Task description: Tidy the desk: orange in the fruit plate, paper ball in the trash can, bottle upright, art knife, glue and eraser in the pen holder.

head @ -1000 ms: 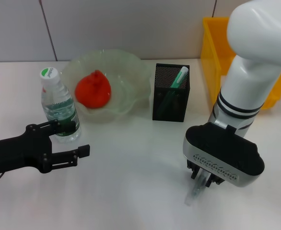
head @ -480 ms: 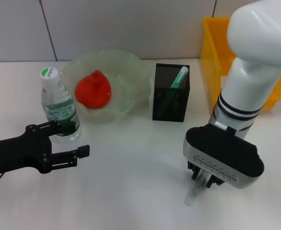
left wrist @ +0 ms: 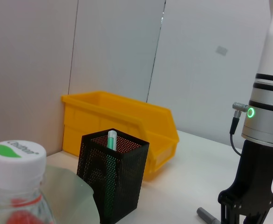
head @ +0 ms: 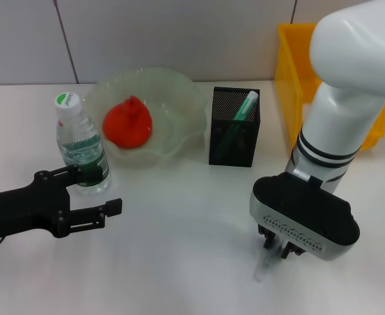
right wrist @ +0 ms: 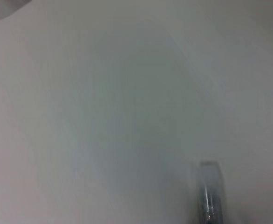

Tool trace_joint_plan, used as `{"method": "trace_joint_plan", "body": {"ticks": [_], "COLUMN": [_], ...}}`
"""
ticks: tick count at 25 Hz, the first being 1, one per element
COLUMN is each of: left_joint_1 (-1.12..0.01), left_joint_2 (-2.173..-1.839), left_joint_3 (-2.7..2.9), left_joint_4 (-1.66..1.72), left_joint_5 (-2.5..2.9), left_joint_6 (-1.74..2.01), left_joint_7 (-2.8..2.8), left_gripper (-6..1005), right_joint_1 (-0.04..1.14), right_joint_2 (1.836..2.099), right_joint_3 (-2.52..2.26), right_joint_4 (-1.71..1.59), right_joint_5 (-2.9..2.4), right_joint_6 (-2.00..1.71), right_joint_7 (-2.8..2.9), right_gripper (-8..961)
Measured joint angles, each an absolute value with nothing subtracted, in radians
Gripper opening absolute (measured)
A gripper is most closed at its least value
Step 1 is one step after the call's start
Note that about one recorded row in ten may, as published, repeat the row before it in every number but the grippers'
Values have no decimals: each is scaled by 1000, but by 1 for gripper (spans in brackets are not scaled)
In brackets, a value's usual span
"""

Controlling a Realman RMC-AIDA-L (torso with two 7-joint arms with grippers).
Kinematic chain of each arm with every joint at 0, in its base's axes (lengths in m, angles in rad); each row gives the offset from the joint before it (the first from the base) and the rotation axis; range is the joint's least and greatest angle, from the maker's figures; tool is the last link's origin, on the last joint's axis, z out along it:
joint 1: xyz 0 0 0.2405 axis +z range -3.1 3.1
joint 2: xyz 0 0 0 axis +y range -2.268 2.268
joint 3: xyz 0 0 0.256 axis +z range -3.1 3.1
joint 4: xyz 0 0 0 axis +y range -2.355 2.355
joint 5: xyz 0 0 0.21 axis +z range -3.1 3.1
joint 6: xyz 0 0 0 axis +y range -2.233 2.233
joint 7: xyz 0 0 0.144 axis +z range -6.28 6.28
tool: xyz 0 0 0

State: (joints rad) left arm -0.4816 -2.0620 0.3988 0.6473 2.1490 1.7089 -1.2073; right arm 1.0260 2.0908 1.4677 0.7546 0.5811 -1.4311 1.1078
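Head view: the right gripper (head: 276, 251) is hanging low over the white desk (head: 179, 262), directly above a slim, translucent grey stick-like item (head: 265, 266) that is lying on the desk and protruding from under it. Whether the fingers are closed on that item cannot be told; the wrist housing is covering them. The left gripper (head: 94, 197) is sitting at the near left, its fingers standing apart with nothing between them, just in front of the bottle (head: 81, 146). The bottle is standing upright beside the fruit plate (head: 179, 105), with the orange (head: 127, 123) resting inside the plate. The pen holder (head: 234, 126) is standing between the plate and the trash can (head: 291, 72), and a green-and-white pen-shaped item (head: 244, 107) is leaning in it.
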Motion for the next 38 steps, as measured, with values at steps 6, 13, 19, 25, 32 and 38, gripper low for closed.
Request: {"method": "trace_joint_plan", "body": {"ticks": [6, 13, 19, 25, 32, 38], "left_joint_1": [-482, -482, -485, -487, -477, -475], "left_joint_2": [-2062, -2062, -2062, -2061, -2060, -2060], "left_joint_3": [399, 399, 399, 399, 399, 407], "left_joint_4": [649, 661, 661, 672, 677, 677], "left_joint_5": [2149, 2149, 2149, 2149, 2145, 2145], "left_joint_6": [1710, 1711, 1711, 1735, 1762, 1768], "left_joint_7": [-1207, -1219, -1225, -1235, -1239, -1235], "left_gripper": [815, 815, 815, 815, 815, 815], "right_joint_1": [1016, 1009, 957, 877, 745, 639], "right_joint_2": [2091, 2089, 2085, 2081, 2080, 2080], "right_joint_3": [1466, 1493, 1640, 1854, 2106, 2258], "right_joint_4": [770, 821, 989, 1210, 1325, 1247], "right_joint_5": [581, 583, 605, 717, 976, 1281], "right_joint_6": [-1430, -1440, -1534, -1660, -1677, -1559], "right_joint_7": [1111, 1141, 1190, 1277, 1388, 1431], "right_gripper": [218, 147, 144, 141, 140, 140]}}
